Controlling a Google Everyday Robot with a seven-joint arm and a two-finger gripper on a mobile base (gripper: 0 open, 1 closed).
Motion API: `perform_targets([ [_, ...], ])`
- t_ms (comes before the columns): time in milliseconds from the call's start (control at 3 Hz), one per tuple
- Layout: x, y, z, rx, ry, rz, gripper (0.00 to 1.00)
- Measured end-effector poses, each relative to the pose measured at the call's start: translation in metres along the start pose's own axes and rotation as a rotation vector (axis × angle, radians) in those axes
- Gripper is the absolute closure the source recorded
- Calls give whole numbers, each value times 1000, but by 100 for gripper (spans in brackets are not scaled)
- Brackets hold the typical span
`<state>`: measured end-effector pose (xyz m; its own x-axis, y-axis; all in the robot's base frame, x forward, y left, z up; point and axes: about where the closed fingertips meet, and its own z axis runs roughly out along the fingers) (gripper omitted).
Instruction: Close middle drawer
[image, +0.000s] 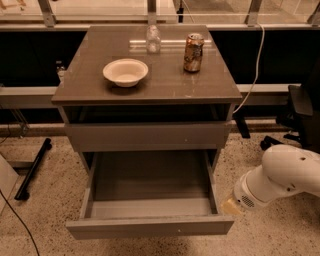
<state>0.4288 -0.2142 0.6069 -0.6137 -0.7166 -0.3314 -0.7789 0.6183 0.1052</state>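
Note:
The middle drawer (150, 226) is pulled far out of the grey cabinet. It has a flat grey front with a tiny pale speck right of centre, and its deep grey box is empty. My white arm (285, 177) comes in from the lower right. My gripper (231, 206) is at its pale tip, just to the right of the drawer's front right corner, close to the side wall. I cannot tell whether it touches the drawer.
The drawer front above (147, 136) stands slightly out under the cabinet top (165, 85). A white bowl (125, 72), a can (193, 52) and a clear bottle (153, 40) stand on top. A black chair base (295, 120) is at the right and a black stand leg (32, 170) at the left on speckled floor.

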Motion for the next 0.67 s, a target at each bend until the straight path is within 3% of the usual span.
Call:
perform_targets([
  [667,41,5,70,-53,1,130,100],
])
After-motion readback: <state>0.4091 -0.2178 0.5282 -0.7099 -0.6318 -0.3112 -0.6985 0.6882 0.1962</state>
